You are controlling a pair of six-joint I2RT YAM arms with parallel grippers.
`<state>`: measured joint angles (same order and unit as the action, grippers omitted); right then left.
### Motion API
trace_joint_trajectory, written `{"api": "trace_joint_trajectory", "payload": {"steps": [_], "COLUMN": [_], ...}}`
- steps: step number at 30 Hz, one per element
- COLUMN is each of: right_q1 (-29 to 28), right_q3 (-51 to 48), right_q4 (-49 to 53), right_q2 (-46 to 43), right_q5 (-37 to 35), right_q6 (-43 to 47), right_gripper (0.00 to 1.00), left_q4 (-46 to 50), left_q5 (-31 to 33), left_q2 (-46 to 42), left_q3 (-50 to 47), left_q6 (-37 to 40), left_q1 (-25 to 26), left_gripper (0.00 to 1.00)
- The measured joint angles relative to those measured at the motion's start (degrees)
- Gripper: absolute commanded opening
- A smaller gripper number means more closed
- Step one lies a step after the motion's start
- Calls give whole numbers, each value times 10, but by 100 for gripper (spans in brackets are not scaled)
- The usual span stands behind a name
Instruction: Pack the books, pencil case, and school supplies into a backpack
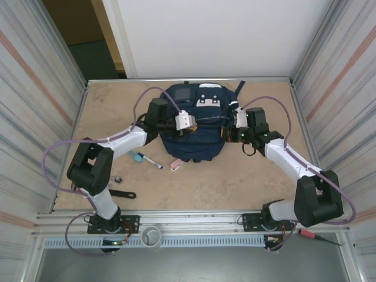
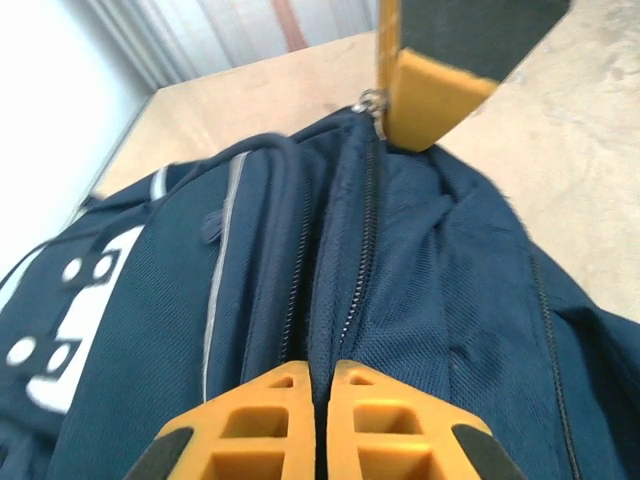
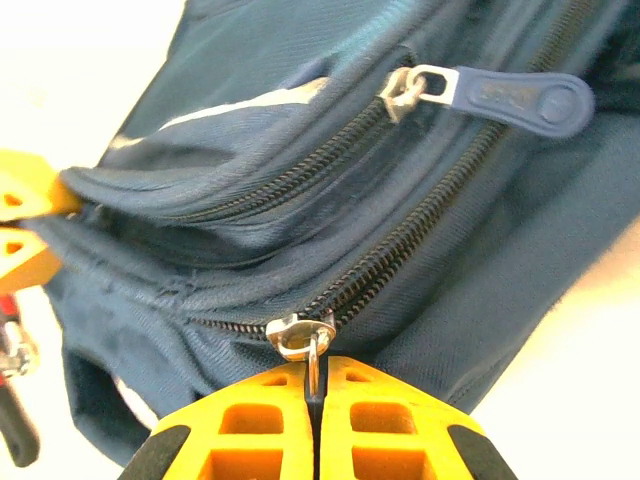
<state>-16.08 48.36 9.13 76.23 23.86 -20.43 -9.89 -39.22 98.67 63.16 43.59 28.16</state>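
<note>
The navy backpack (image 1: 197, 132) lies at the back middle of the table, with its main zip (image 2: 362, 250) running between my two grippers. My left gripper (image 2: 322, 385) is shut on a fold of backpack fabric beside the zip. At the zip's other end, my right gripper (image 3: 315, 378) is shut on the metal pull ring of the zip slider (image 3: 300, 335). From above, the left gripper (image 1: 195, 122) is over the bag's middle and the right gripper (image 1: 228, 122) is at its right side. A white marker with a blue cap (image 1: 150, 160), a teal piece (image 1: 138, 156) and a pink eraser (image 1: 175, 165) lie in front of the bag. Books and pencil case are out of view.
A black spanner (image 1: 121, 194) and a small metal wrench (image 1: 117, 178) lie near the left arm's base. A red-handled tool (image 1: 308, 234) rests on the rail at the front right. A second zip with a blue tab (image 3: 515, 97) closes the bag's upper pocket. Metal walls enclose the table.
</note>
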Motion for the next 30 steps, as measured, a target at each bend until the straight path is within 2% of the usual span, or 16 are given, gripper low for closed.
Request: {"api": "trace_joint_trajectory", "payload": {"steps": [1, 5, 8, 10, 16, 18, 19, 21, 25, 26, 30], "right_q1": [-7, -23, -32, -40, -71, -80, -83, -85, -78, -73, -35], "right_q3": [2, 9, 9, 9, 16, 17, 17, 17, 16, 15, 13], "right_q4": [-5, -13, -15, -18, -27, -31, -32, -33, -29, -29, -29], "right_q2": [3, 16, 24, 29, 38, 38, 38, 38, 38, 38, 39], "right_q5": [2, -5, -12, -14, -15, -15, -14, -15, -11, -8, 23], "right_q6": [-2, -16, -24, -31, -36, -38, -41, -45, -44, -44, -37], "right_gripper": [0, 0, 0, 0, 0, 0, 0, 0, 0, 0, 0], "left_q4": [2, 21, 40, 52, 89, 105, 111, 121, 126, 127, 99], "left_q5": [7, 66, 114, 136, 167, 175, 179, 183, 182, 175, 111], "left_q2": [-1, -23, -57, -75, -69, -48, -36, -19, -6, -6, -8], "left_q3": [-1, -12, -33, -37, -16, 6, 18, 35, 46, 46, 33], "left_q6": [0, -8, -12, -3, 22, 32, 36, 44, 53, 57, 55], "left_q1": [-5, -19, -28, -15, 79, 97, 103, 106, 100, 95, 63], "left_gripper": [10, 42, 58, 62, 63, 60, 55, 41, 3, 0, 0]}}
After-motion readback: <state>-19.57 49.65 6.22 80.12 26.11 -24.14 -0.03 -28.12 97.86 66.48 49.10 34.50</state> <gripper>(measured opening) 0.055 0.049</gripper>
